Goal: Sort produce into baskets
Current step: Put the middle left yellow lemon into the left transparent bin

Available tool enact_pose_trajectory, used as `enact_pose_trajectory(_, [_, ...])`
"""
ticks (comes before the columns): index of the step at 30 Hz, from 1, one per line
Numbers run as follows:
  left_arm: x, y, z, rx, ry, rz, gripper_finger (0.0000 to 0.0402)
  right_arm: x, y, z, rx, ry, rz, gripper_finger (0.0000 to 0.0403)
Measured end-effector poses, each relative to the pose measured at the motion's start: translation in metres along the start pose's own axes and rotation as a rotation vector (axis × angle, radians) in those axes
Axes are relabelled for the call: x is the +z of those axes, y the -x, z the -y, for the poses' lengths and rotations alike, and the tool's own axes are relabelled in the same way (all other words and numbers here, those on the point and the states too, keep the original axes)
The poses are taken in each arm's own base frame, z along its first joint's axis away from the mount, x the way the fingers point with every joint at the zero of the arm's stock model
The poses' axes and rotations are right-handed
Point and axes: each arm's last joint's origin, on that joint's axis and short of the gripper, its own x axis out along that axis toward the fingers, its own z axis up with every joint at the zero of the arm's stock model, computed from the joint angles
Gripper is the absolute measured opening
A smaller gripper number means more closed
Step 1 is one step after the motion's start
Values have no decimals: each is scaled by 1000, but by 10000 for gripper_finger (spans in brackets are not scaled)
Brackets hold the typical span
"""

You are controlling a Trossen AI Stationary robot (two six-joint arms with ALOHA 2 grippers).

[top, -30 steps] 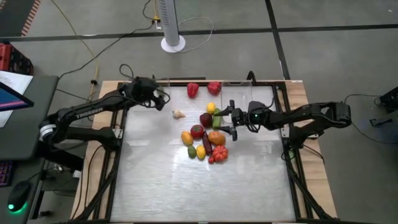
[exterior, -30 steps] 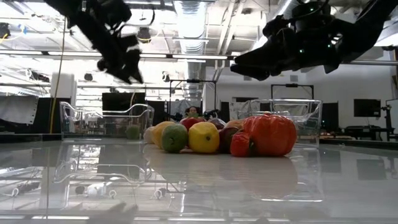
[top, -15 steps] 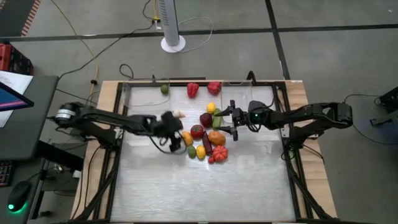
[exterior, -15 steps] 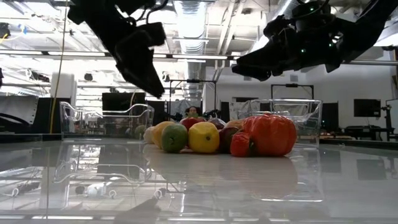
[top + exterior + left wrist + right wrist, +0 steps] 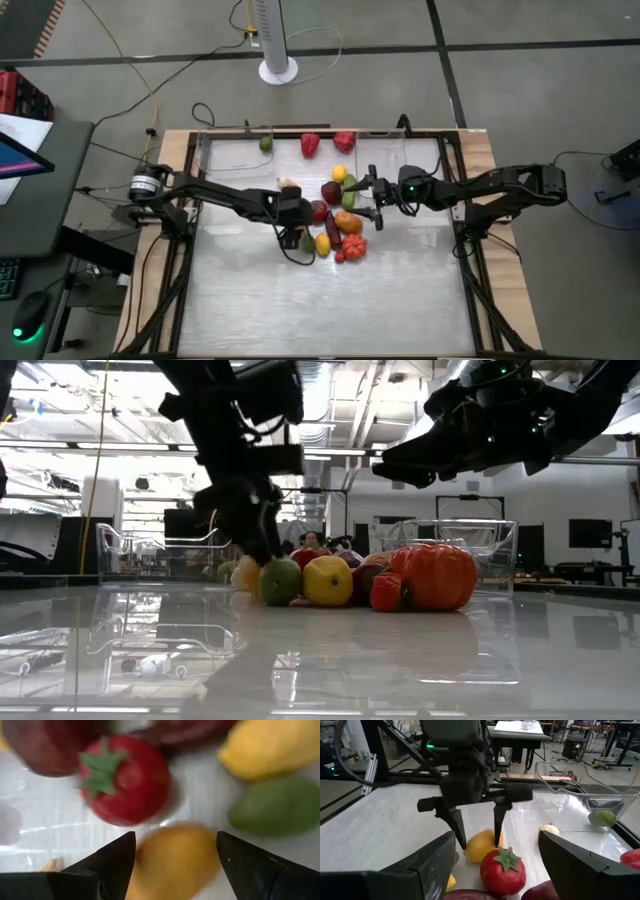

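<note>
Left gripper spread wide, empty, straddling yellow-orange fruit in table-centre pile; tomato just beside risks getting knocked. Right gripper open, empty, hovers nearby

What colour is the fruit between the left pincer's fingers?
Yellow-orange fruit; the left wrist view shows it best.

Two black jointed arms, one bearing a silver motor housing, the other a green light.
</note>
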Motion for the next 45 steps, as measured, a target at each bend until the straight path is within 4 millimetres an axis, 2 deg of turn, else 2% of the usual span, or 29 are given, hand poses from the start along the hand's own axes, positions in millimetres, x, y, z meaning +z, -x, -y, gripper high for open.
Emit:
enact_pose_trajectory(4, [-8,-9,3,-13,-73,-89,269,0,0,-1,4,0,-1,311])
enact_pose_trajectory(9, [-12,-11,1,-10,-40,-135,251,0,0,-1,5,-3,0,311])
enact_pose_trajectory(11, [-13,-8,1,-10,-33,-153,239,0,0,-1,5,-3,0,311])
enact_pose_trajectory(15, [2,6,-4,-7,-5,-156,215,0,0,-1,5,-10,0,311])
enact_pose_trajectory(19, [10,18,-7,5,130,-202,203,0,0,-1,6,-21,-1,311])
enact_pose_trajectory(22, [8,23,-9,62,227,-248,202,-1,-1,-3,13,-22,-7,311])
enact_pose_trajectory(28, [8,25,-6,230,281,-233,220,0,-2,-8,31,-12,-8,311])
enact_pose_trajectory(35, [4,24,-6,258,445,-236,262,0,-2,-9,37,-8,-7,311])
enact_pose_trajectory(39, [-9,14,-5,280,518,-252,289,0,-2,-9,36,-8,-8,311])
enact_pose_trajectory(45, [-22,7,1,234,474,-300,302,0,-2,-11,40,-6,-6,311])
